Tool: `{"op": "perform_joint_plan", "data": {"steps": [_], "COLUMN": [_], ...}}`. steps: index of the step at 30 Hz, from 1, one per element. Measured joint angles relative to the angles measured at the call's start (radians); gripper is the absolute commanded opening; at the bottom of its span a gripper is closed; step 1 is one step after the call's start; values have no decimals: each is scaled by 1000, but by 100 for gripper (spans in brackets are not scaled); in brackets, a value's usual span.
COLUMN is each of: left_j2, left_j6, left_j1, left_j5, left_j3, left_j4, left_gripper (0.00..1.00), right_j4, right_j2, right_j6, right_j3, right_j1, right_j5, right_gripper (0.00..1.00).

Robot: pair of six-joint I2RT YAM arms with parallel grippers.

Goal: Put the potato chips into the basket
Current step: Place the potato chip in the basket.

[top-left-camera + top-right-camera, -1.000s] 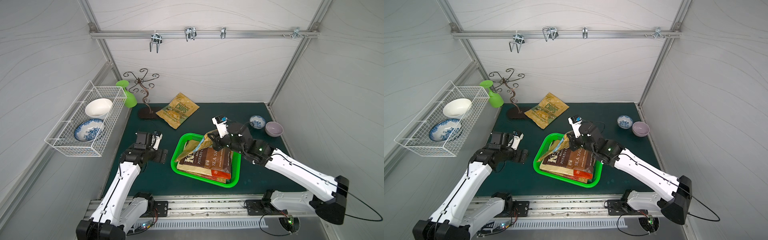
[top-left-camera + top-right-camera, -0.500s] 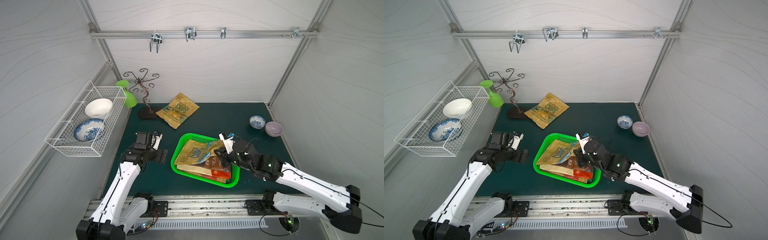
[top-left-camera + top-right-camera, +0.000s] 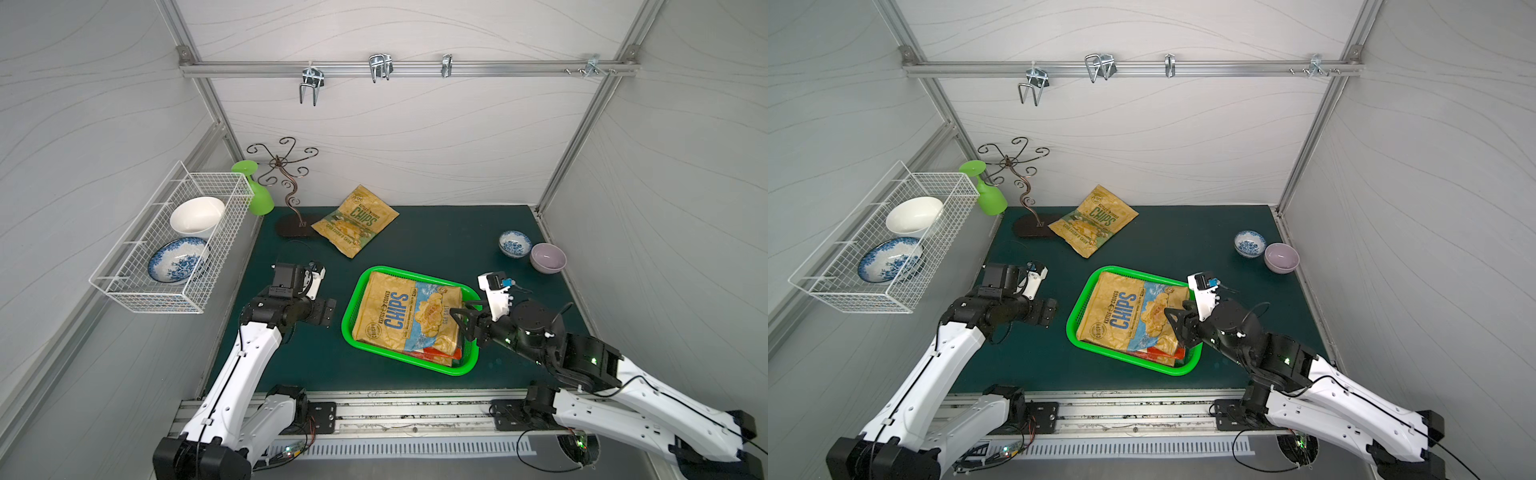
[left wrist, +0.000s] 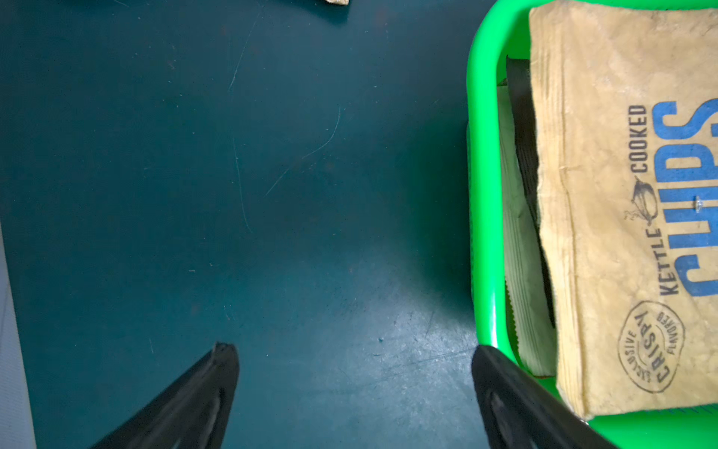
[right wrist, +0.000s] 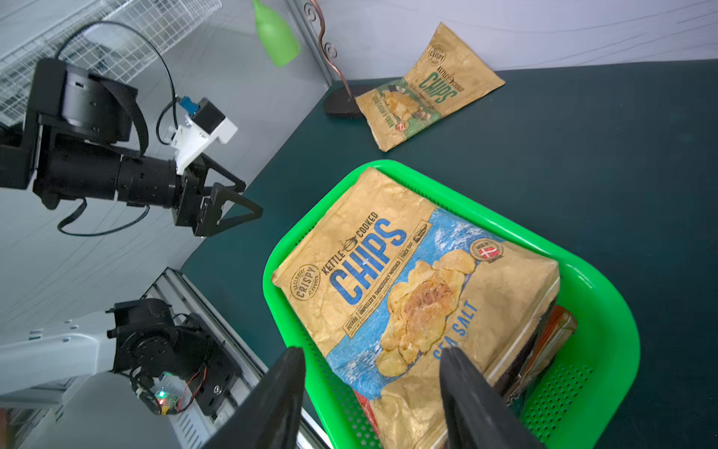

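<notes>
Bags of potato chips are stacked in the green basket (image 3: 345, 322), which sits on the dark mat (image 3: 436, 241) near the centre in both top views. Topmost lies a blue-lettered CHIPS bag (image 3: 399, 316), flat, over an orange-red bag (image 3: 440, 353). A green-lettered CHIPS bag (image 3: 355, 220) lies far back on the mat beside a metal stand (image 3: 291, 195), well apart from the basket. The right gripper (image 3: 461, 322) hangs over the basket's right side; the left gripper (image 3: 328, 311) is just left of it.

Left wrist view: the left gripper (image 4: 353, 357) is spread wide over bare mat, empty, with the basket (image 4: 481, 155) by one finger.

Right wrist view: the right gripper (image 5: 373, 353) has its jaws parted above the blue-lettered CHIPS bag (image 5: 388, 272), not clamping it.
</notes>
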Motion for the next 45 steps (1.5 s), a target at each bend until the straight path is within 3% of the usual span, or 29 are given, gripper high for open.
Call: {"op": "perform_joint_plan", "data": {"steps": [7, 11, 17, 23, 34, 37, 45], "left_j2": [0, 0, 12, 57, 153, 177, 204], "left_j6": [8, 23, 47, 72, 141, 152, 173], "left_j1": [4, 4, -4, -31, -141, -162, -220], "left_j5": [55, 114, 229, 276, 302, 301, 253], "left_j3": [0, 0, 0, 11, 129, 131, 94], "left_j4": [-2, -3, -25, -43, -63, -60, -18], "left_gripper": [97, 93, 89, 87, 80, 74, 77], "right_j4": [6, 8, 43, 50, 16, 20, 85], "right_j2": [283, 367, 364, 328, 269, 269, 383], "right_j6": [7, 39, 102, 156, 153, 148, 148], "right_j3": [44, 40, -46, -143, -105, -60, 11], "right_j1": [-8, -63, -151, -172, -198, -264, -465], "right_j5": [-149, -254, -372, -426, -456, -492, -657], "right_gripper": [56, 55, 55, 56, 56, 56, 57]}}
